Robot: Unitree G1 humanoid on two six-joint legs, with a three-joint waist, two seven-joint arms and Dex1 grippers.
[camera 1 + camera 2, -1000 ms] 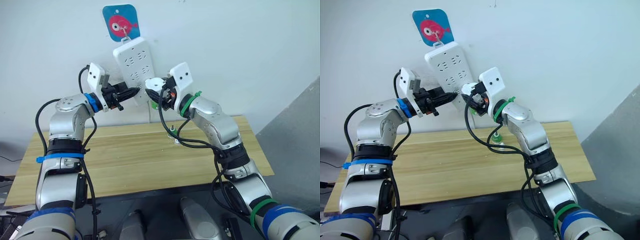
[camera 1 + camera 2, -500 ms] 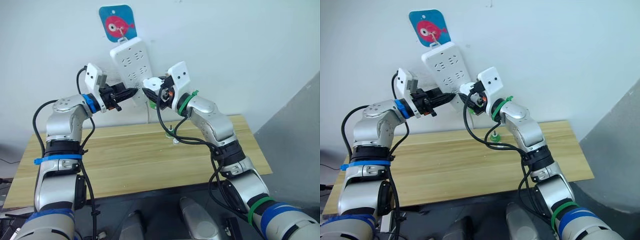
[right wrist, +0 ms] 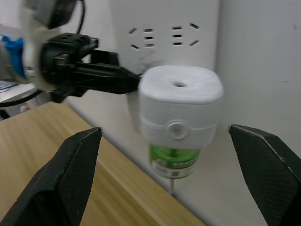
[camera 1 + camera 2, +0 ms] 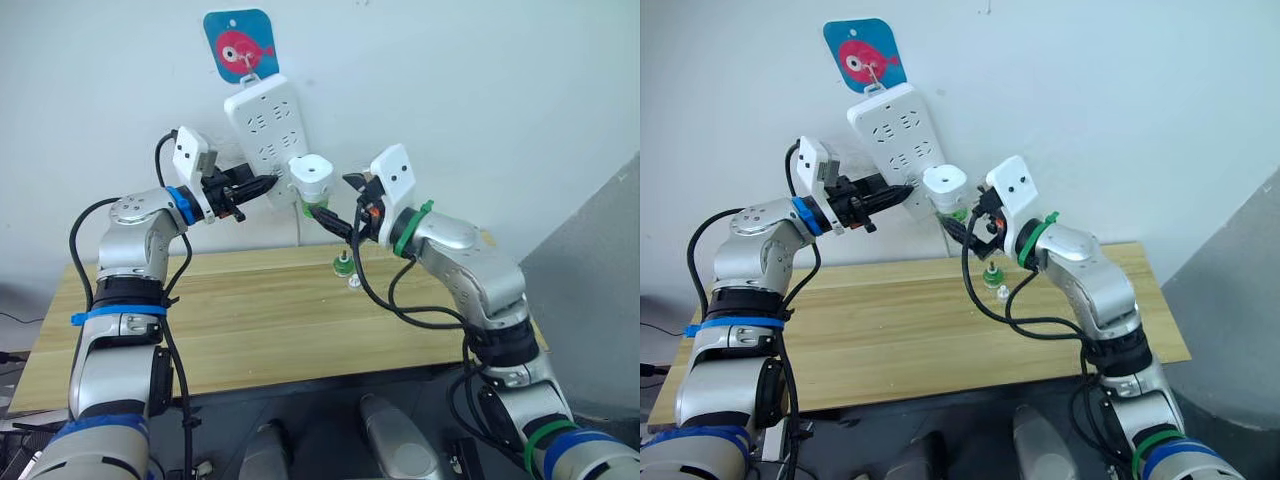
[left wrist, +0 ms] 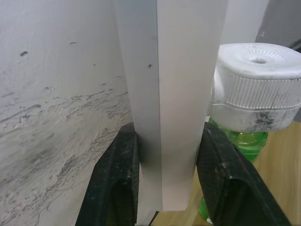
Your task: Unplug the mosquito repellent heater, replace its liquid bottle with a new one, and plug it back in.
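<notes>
Pulled my right gripper back off the heater, fingers now wide apart w/ nothing held.
Heater sits plugged into the power strip on the wall, green bottle under it; left gripper pinches the strip's edge.

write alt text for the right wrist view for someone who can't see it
A white mosquito repellent heater with a green liquid bottle under it sits plugged into a white power strip on the wall, framed between the open right hand's two black fingers. The left hand grips the strip's edge beside the heater, above a wooden table.
</notes>
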